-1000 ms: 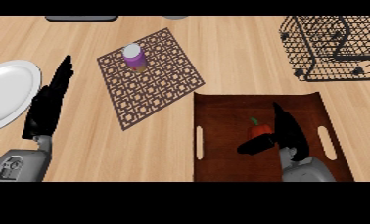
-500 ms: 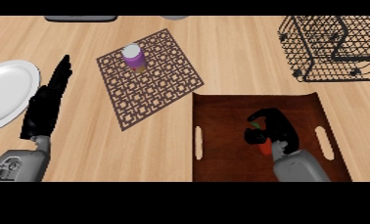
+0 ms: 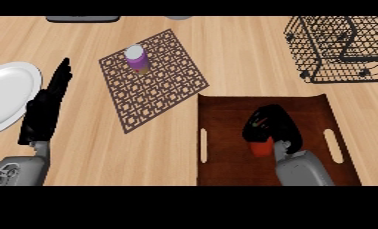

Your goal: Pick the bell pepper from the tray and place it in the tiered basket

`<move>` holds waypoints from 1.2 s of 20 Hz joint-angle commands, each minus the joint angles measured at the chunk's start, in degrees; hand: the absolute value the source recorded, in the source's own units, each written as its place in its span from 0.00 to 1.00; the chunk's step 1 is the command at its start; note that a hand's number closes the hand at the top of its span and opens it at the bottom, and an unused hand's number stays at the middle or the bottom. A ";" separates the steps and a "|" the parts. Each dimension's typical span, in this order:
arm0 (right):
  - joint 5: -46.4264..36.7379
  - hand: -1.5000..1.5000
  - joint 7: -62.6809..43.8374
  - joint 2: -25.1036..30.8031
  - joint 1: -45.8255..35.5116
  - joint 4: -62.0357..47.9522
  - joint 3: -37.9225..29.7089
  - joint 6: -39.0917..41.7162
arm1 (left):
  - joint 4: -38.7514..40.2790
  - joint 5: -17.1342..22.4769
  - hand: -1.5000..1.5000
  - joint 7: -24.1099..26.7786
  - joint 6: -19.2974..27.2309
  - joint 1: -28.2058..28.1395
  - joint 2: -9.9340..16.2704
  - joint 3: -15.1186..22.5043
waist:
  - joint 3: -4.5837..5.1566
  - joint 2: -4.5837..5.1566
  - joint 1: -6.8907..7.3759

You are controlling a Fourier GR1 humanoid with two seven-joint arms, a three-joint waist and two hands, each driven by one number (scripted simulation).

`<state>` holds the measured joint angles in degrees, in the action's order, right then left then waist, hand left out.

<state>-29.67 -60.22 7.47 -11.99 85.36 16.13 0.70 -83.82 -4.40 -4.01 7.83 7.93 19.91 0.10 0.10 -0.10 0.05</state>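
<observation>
A red bell pepper [image 3: 260,148] lies in the dark brown tray [image 3: 221,123] at the lower right. My right hand [image 3: 272,124] curls over it from above and hides most of it; only a red patch shows under the fingers. The black wire tiered basket [image 3: 334,48] stands at the upper right, well apart from the tray. At the left edge my left hand [image 3: 46,108] rests open with its fingers pointing up.
A brown lattice placemat [image 3: 159,88] lies mid-counter with a small purple bottle [image 3: 136,59] standing on it. A white plate [image 3: 13,92] sits at the far left beside my left hand. Dark items show at the top edge.
My right hand has closed down over the bell pepper, which showed beside the fingers a second ago. The left hand has stayed in place.
</observation>
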 commanded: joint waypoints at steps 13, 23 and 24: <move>-9.48 1.00 23.63 3.72 -14.20 6.89 3.89 -5.59 | 0.29 0.23 0.50 -1.48 -1.06 1.15 0.04 -1.25 | -0.11 -0.14 -0.31; -11.74 1.00 17.61 11.13 -26.22 15.82 -8.00 0.49 | 3.31 -0.89 0.50 2.28 -1.13 1.52 -0.83 -2.42 | -0.05 0.06 -0.01; -12.30 1.00 19.09 13.81 -25.35 15.90 -9.24 1.00 | 0.77 -2.90 0.50 -2.21 0.44 2.55 -2.86 0.52 | -0.09 0.02 -0.16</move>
<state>-40.45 -40.54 17.77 -33.83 100.75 10.59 -0.63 -82.55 -6.15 -3.92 7.69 9.20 18.48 -0.57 0.03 -0.16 -0.23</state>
